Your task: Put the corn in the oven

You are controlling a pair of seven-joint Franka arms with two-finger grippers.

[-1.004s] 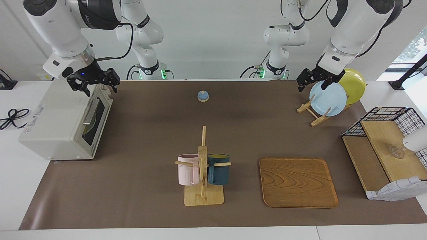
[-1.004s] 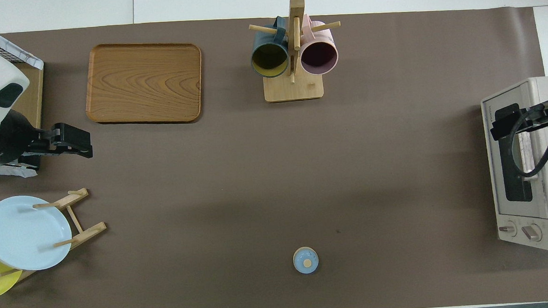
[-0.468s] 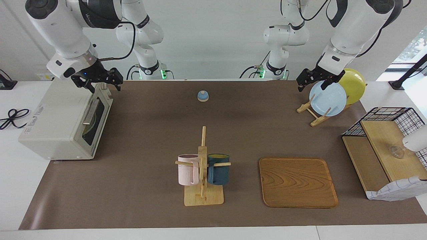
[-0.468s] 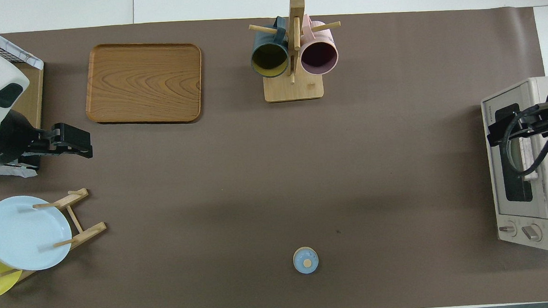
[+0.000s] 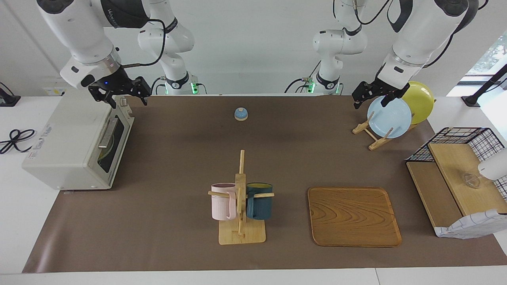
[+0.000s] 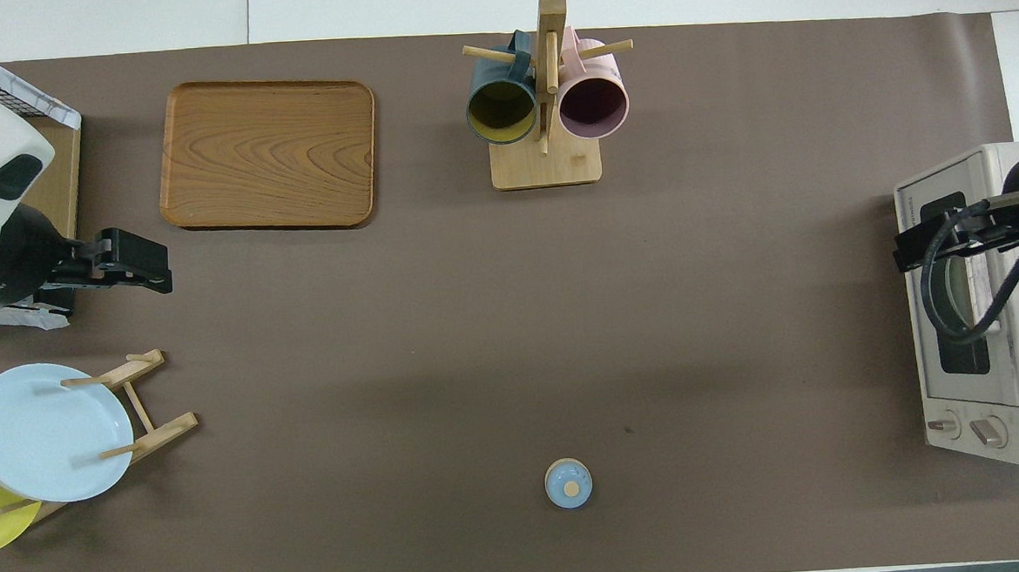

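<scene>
Right claw [image 5: 123, 95] higher over oven [image 5: 75, 146].

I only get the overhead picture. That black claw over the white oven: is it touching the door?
Observer: No. The facing view shows the right gripper hanging in the air above the oven, at its end nearer the robots, open and empty.
Operator: And the other claw?
Observer: The left gripper is raised too, up by the plate rack. It is open, holds nothing and touches nothing.
Operator: Does that arm hide anything from me?
Observer: Yes. A small clear glass thing sits on the wooden shelf at the left arm's end of the table.
</scene>
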